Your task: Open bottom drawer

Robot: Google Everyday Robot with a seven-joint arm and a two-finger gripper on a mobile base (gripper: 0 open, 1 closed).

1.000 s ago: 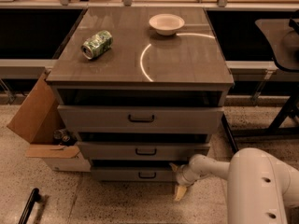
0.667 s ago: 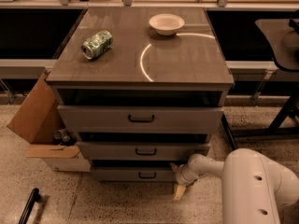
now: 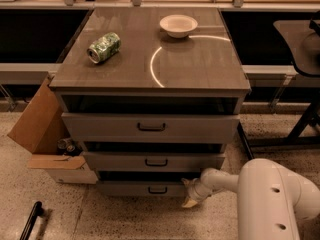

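The bottom drawer (image 3: pixel 130 188) is the slimmest grey front at the base of the cabinet, with a small dark bar handle (image 3: pixel 157 190) at its centre. It stands slightly out from the cabinet, with a dark gap above it. My gripper (image 3: pixel 190 193) is at the end of my white arm (image 3: pixel 272 199), low at the right end of the bottom drawer's front, to the right of the handle. It is close to the drawer front; contact cannot be made out.
Above are the mid-sized drawer (image 3: pixel 120 160) and the tallest drawer (image 3: pixel 105 127), both slightly out. A green can (image 3: pixel 103 47) lies on the cabinet top, with a white bowl (image 3: pixel 178 25). An open cardboard box (image 3: pixel 42 134) stands at the left. A dark table leg (image 3: pixel 300 124) is at the right.
My arm's big white link has moved slightly left and closer. The gripper stays at the right end of the bottom drawer. The bottom drawer has moved slightly further out.
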